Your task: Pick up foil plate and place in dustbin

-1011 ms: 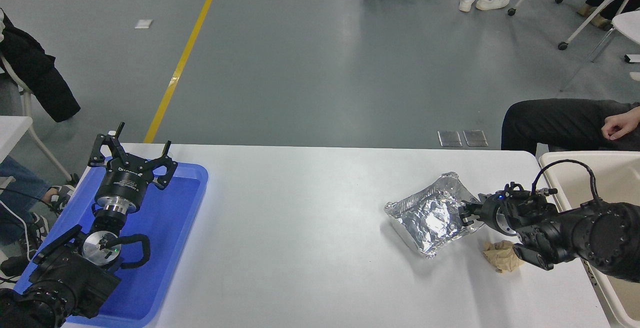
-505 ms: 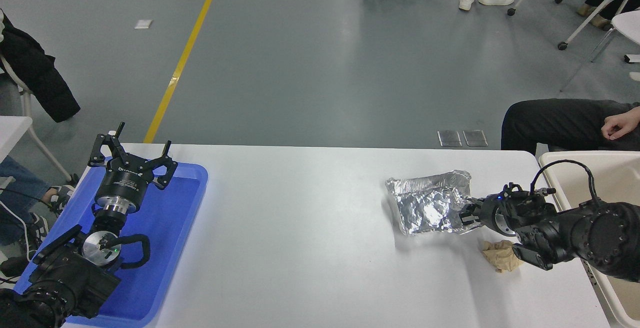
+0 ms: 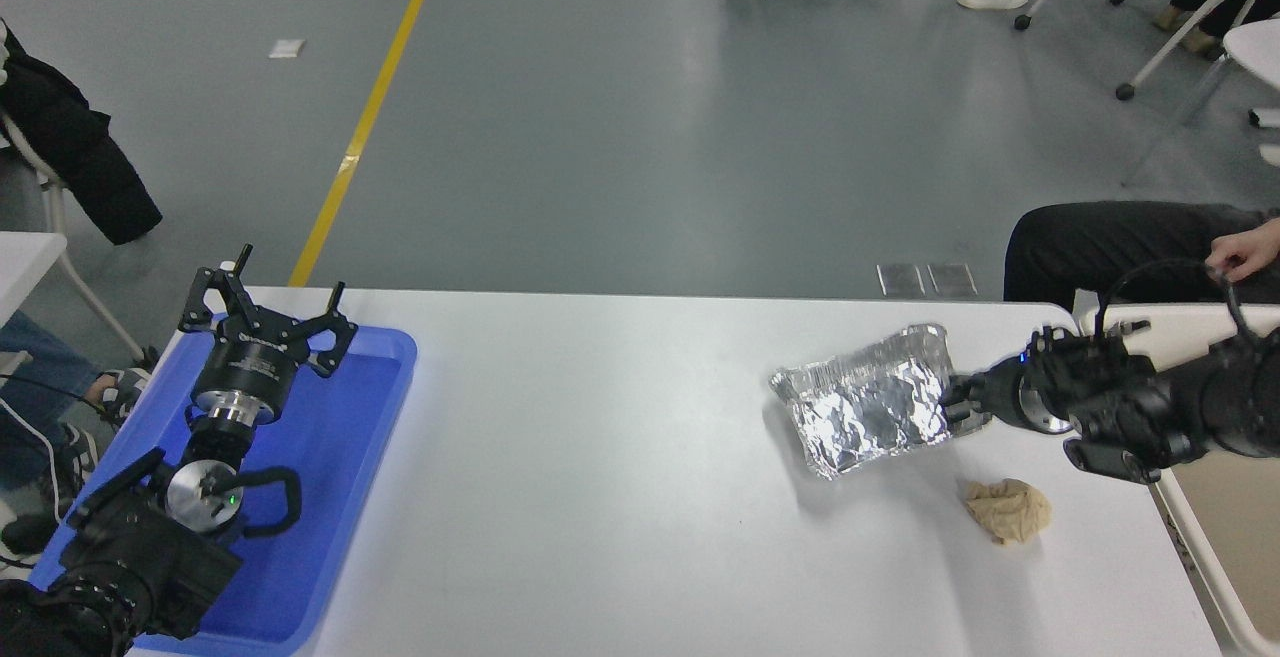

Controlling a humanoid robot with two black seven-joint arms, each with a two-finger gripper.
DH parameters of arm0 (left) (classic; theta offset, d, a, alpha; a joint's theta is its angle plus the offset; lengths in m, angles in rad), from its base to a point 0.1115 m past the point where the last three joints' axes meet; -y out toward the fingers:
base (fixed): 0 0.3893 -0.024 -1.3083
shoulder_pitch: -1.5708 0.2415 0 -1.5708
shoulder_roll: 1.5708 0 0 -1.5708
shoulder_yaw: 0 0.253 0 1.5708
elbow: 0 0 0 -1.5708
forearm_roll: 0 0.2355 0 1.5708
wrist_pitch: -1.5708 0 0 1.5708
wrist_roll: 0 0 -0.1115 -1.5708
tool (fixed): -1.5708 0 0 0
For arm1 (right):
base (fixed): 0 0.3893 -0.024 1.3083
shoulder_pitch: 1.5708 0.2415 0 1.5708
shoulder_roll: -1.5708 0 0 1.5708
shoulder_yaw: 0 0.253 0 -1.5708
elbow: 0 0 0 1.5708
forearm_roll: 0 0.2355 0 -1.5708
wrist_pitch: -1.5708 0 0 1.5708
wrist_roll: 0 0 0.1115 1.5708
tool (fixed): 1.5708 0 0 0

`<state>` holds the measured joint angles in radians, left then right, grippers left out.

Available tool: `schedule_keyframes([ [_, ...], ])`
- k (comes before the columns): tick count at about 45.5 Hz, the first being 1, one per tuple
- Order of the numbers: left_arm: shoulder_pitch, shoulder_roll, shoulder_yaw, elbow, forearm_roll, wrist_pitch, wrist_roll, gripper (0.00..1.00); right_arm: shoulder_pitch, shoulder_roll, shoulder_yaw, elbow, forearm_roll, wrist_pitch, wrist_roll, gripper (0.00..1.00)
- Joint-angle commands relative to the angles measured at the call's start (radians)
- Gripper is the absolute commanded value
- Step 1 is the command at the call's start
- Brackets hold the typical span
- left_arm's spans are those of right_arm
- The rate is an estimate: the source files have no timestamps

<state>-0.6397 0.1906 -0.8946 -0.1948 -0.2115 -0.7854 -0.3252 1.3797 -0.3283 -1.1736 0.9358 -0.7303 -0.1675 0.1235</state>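
Note:
The foil plate [image 3: 868, 402] is a shiny, crinkled silver tray, held tilted above the right part of the white table [image 3: 620, 457]. My right gripper [image 3: 952, 405] is shut on its right edge and holds it clear of the table; its shadow lies below it. The arm reaches in from the right edge. The beige dustbin [image 3: 1215, 507] stands beside the table's right end, partly hidden behind my right arm. My left gripper [image 3: 262, 315] is parked, open and empty, over the blue tray at the lower left.
A crumpled tan paper ball [image 3: 1008, 510] lies on the table below the right gripper. A shallow blue tray [image 3: 340, 457] sits at the table's left end. A seated person's leg and hand [image 3: 1240, 255] are just beyond the far right corner.
My right gripper has lifted the foil plate off the table and carried it a little way straight up. The left arm has not moved.

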Motion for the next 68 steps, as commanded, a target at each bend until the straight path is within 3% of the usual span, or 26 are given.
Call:
schedule_keyframes([
  [1,0.000,0.000,0.000,0.000,0.000,0.000,0.000,1.00,0.323,-0.124,-0.086,0.302,-0.003,0.046,0.011,0.00],
  [16,0.002,0.003,-0.001,0.000,0.000,0.000,0.000,1.00,0.800,-0.141,-0.300,0.613,0.000,0.091,0.011,0.00],
  [30,0.003,0.007,-0.001,0.000,0.000,0.000,0.002,1.00,1.087,-0.133,-0.342,0.670,0.000,0.294,0.010,0.00],
  [51,0.002,0.007,-0.001,0.000,0.000,0.000,0.000,1.00,1.119,-0.127,-0.489,0.646,-0.003,0.336,0.005,0.00],
  [60,0.002,0.006,-0.001,0.000,0.000,0.000,0.000,1.00,1.076,-0.276,-0.598,0.545,-0.020,0.329,0.004,0.00],
  [68,0.002,0.006,-0.001,0.000,0.000,0.000,0.000,1.00,0.957,-0.472,-0.590,0.348,-0.135,0.322,0.002,0.00],
])
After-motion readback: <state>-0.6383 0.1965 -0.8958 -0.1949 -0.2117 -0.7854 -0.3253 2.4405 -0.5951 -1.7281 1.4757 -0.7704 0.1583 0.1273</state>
